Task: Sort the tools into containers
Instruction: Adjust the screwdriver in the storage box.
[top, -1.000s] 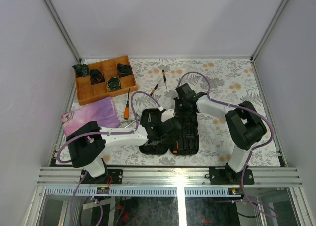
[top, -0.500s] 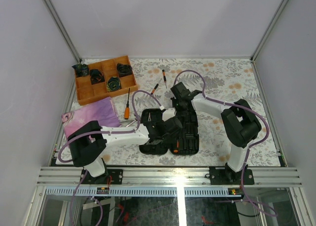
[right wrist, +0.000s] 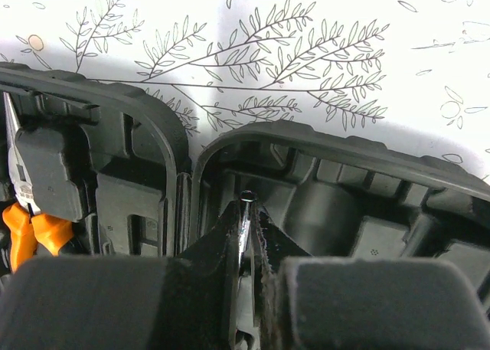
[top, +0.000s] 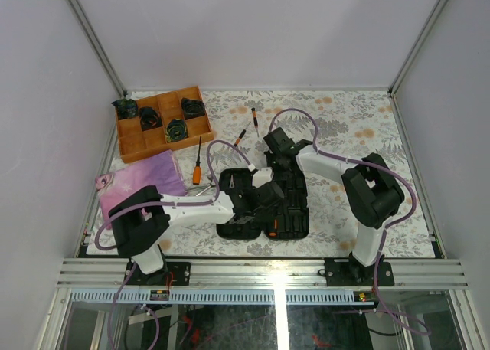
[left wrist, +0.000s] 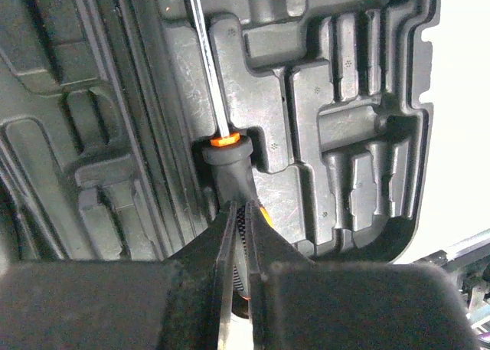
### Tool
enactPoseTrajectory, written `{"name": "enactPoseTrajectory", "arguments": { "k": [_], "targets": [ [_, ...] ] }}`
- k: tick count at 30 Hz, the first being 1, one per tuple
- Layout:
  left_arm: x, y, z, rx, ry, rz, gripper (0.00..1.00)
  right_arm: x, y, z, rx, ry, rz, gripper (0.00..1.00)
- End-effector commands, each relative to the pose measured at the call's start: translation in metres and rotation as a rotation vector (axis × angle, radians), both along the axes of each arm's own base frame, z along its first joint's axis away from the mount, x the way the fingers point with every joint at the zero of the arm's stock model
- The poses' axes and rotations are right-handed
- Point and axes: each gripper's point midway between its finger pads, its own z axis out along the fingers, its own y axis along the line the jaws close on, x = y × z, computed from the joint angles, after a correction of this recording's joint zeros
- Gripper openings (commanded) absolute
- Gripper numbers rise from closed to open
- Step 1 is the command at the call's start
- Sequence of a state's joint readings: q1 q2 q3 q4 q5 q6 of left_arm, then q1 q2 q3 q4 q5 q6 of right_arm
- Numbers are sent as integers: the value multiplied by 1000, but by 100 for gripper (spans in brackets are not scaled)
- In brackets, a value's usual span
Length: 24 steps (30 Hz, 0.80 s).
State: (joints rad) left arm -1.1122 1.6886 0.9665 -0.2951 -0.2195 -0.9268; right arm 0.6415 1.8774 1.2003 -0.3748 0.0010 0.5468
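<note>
top camera looks down from behind; wrist cameras close on shared case (top: pixel 295 212)

The tool case (top: pixel 295 212) is moulded in black throughout. The screwdriver (left wrist: pixel 227 170) lying in it is black-handled, with an orange collar and a silver shaft. Orange grips are shown on the pliers (right wrist: pixel 47 231). The tablecloth (top: pixel 360 128) is printed white with grey leaf sprigs and orange blooms. An orange-brown tray (top: pixel 130 143) is seen at ten o'clock, and a lilac cloth (top: pixel 145 175) at nine.
</note>
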Motion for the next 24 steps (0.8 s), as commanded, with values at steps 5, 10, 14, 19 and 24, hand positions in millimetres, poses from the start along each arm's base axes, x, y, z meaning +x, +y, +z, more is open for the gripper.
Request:
{"name": "enactPoseTrajectory", "arguments": {
  "k": [5,10,14,19,24],
  "targets": [
    [-80,96,-98,428,330,-73,0,-54,-70,-97,-331,186,-2,0],
    [-81,99,-100,440,329,-81,0,-62,-72,-104,-323,194,-5,0],
    [-68,89,-79,384,257,-85,0,-48,-58,-76,-241,117,8,0],
    [-36,54,-25,255,98,-89,10,-18,-19,-16,-44,-43,57,1],
    [0,16,44,111,-67,-90,38,10,3,41,79,-196,66,13]
  ]
}}
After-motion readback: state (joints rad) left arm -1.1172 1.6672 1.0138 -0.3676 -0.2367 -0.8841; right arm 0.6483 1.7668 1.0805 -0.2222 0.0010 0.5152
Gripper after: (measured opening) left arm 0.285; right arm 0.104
